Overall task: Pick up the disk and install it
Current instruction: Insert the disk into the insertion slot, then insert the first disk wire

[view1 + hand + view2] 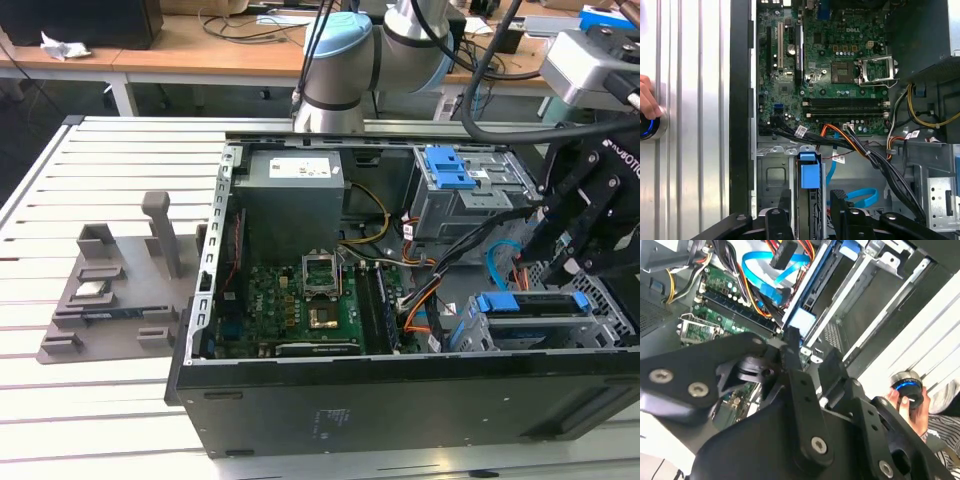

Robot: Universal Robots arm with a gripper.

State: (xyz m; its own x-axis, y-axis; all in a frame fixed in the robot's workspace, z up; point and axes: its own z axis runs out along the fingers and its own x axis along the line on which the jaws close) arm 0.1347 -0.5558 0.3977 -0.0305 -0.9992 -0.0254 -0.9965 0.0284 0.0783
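The disk (pixel 530 305), held in its blue carrier, stands on edge in the lower grey drive cage (pixel 600 330) at the exterior view's right of the open computer case. My gripper (pixel 565 265) hangs just above the disk's right end. In the first wrist view the disk's blue tab (pixel 809 172) lies just beyond my gripper (pixel 810 205), whose black fingers (pixel 839 205) stand on either side of the disk's edge with small gaps showing. The second wrist view has the same blue end (pixel 802 319) ahead of my gripper (pixel 810 352). The gripper looks open.
Orange, black and blue cables (pixel 855 145) cross between the motherboard (pixel 840 75) and the cage. An upper cage with a blue latch (pixel 450 165) sits behind. A grey fixture (pixel 110 290) lies on the slatted table. A hand (pixel 646 102) rests on a round device (pixel 650 127) beside the case.
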